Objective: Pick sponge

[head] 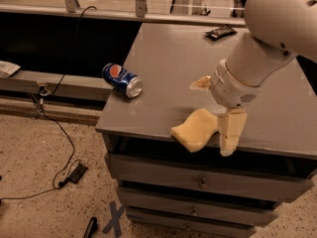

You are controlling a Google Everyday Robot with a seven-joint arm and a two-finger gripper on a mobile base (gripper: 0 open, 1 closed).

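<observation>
The sponge (194, 129) is a thick pale yellow foam block with wavy sides. It lies at the front edge of the grey table (168, 58), with one corner hanging slightly over the edge. My gripper (210, 118) is open and sits low over the sponge's right end. One cream finger (229, 133) hangs down right beside the sponge at the table's front edge. The other finger (201, 84) sticks out behind the sponge. The white arm reaches in from the upper right.
A blue Pepsi can (122, 80) lies on its side at the table's left edge. A black wrapped snack bar lies at the back of the table. Drawers (198, 182) sit under the tabletop. Cables (64, 148) run across the floor on the left.
</observation>
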